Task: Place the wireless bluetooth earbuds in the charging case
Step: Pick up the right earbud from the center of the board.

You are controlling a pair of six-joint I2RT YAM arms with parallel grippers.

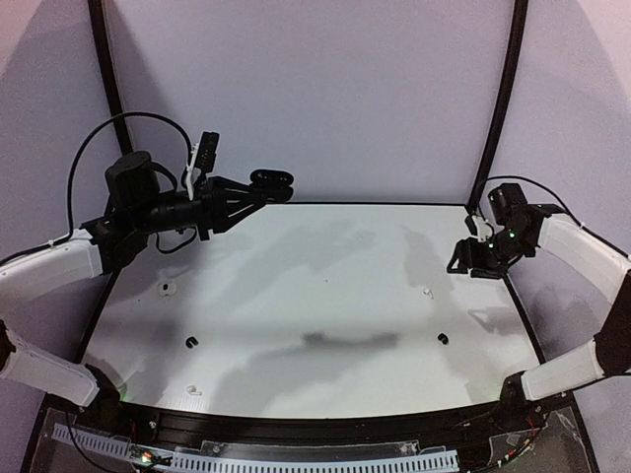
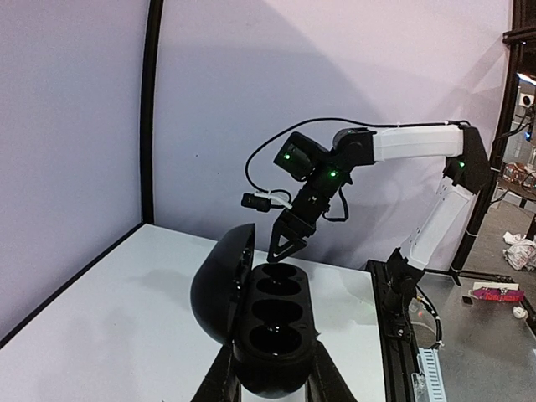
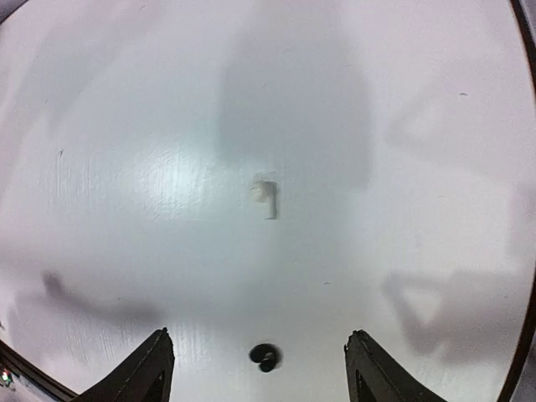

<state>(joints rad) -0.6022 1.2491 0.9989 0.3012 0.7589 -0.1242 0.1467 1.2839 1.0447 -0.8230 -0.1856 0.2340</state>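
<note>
My left gripper [image 1: 254, 189] is shut on the black oval charging case [image 1: 274, 180] and holds it in the air over the table's back left. In the left wrist view the case [image 2: 275, 331] sits between my fingers [image 2: 328, 381] with its lid [image 2: 219, 280] swung open to the left, and its sockets look empty. My right gripper [image 1: 471, 262] is open and empty above the table at the right. In the right wrist view a black earbud [image 3: 265, 358] lies between my open fingertips, and a white earbud [image 3: 266, 195] lies beyond it.
In the top view, a white bud [image 1: 426, 293] and a black bud [image 1: 443, 338] lie on the white table [image 1: 315, 296] at the right, and a white bud [image 1: 168, 289] and a black bud [image 1: 191, 341] at the left. A small pale thing [image 1: 193, 390] lies near the front left edge.
</note>
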